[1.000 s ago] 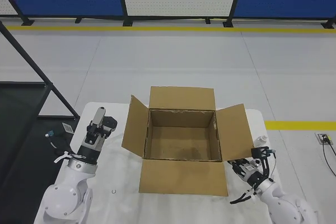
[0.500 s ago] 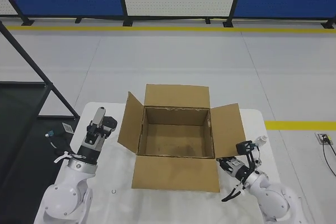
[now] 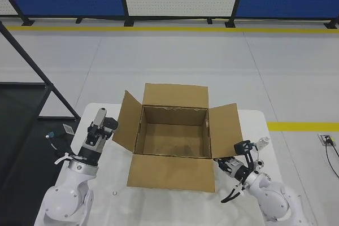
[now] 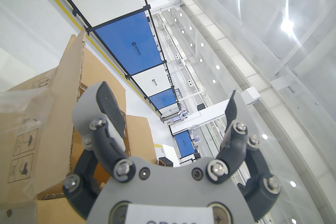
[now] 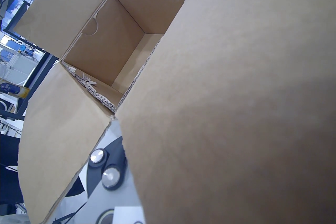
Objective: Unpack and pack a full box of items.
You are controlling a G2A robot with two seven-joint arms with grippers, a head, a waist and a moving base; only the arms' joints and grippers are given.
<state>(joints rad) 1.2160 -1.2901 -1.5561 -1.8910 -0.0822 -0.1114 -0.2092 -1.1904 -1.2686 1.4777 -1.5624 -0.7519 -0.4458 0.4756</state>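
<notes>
An open cardboard box (image 3: 172,172) stands in the middle of the white table (image 3: 254,120), all flaps spread and its inside bare. My left gripper (image 3: 101,114) is held up beside the box's left flap; in the left wrist view the gripper (image 4: 168,101) points at the ceiling, open and holding nothing, with the box (image 4: 39,114) beside it. My right gripper (image 3: 224,165) sits against the lower edge of the right flap. In the right wrist view that flap (image 5: 231,93) covers the fingers, and the bare box interior (image 5: 113,46) lies beyond it.
A small white bottle (image 3: 263,140) lies on the table just right of the right arm. A black metal frame (image 3: 45,96) stands off the table's left side, and a small tag (image 3: 68,129) lies near the left edge. Crumpled clear plastic (image 4: 18,101) lies against the box.
The box has slid to the left across the table, and my right arm has moved left with it, staying at the right flap. The left arm has not moved.
</notes>
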